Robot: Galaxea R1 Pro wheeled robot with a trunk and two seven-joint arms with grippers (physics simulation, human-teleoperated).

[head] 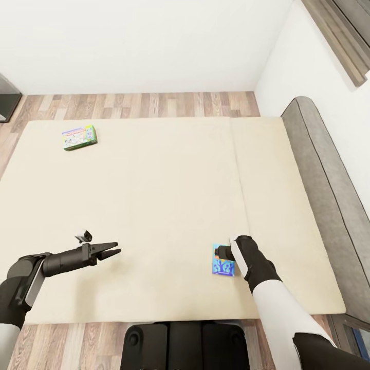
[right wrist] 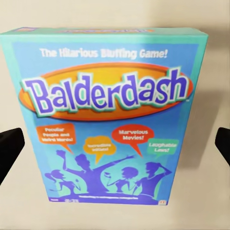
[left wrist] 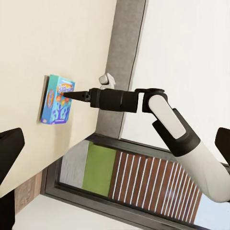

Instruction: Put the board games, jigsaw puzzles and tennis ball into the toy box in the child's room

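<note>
Risk is lying mainly in the grasp of the blue game [head: 222, 260], which is resting flat near the bed's [head: 154, 205] 5 o'clock edge in the head view. Right gripper [head: 224, 253] is hovering directly over it, fingers [right wrist: 10, 148] spread wide to either side of the "Balderdash" lid in its wrist view and touching nothing. Because the box is lying flat on soft mattress, fingers descending astride it are likely sinking into the padding or skidding along the lid, pushing the box toward the near edge and onto the floor [head: 77, 344]. Left gripper [head: 114, 252] is hanging idle at 7 o'clock, jaws wide open and empty. Green game [head: 79, 137] is waiting at 11 o'clock, well apart, probably beyond easy reach from this stance.
</note>
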